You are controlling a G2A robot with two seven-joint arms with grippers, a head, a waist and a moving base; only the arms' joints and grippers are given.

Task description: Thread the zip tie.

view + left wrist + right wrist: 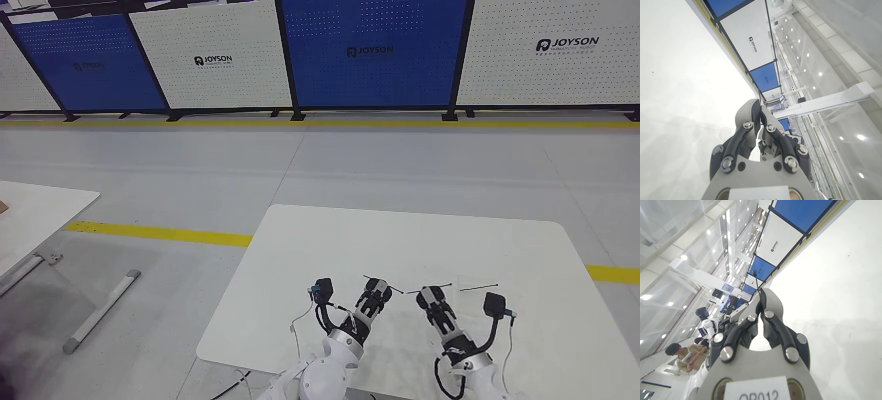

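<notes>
My right gripper [759, 293] is shut on a thin black zip tie [755, 278], whose square head sticks out past the fingertips. From above, this gripper [431, 293] hovers over the near part of the white table [400, 240], and the tie [430, 288] crosses its tip. My left gripper [759, 107] has its pads pressed together. In the top view it [376, 288] sits just left of the right one, with a thin black strand [385, 285] running across its tip. In its own wrist view the strand is hidden.
Another black zip tie [478, 287] lies on the table to the right of both grippers. A second white table [40, 210] stands off to the left across the floor. Blue and white panels [370, 50] line the back.
</notes>
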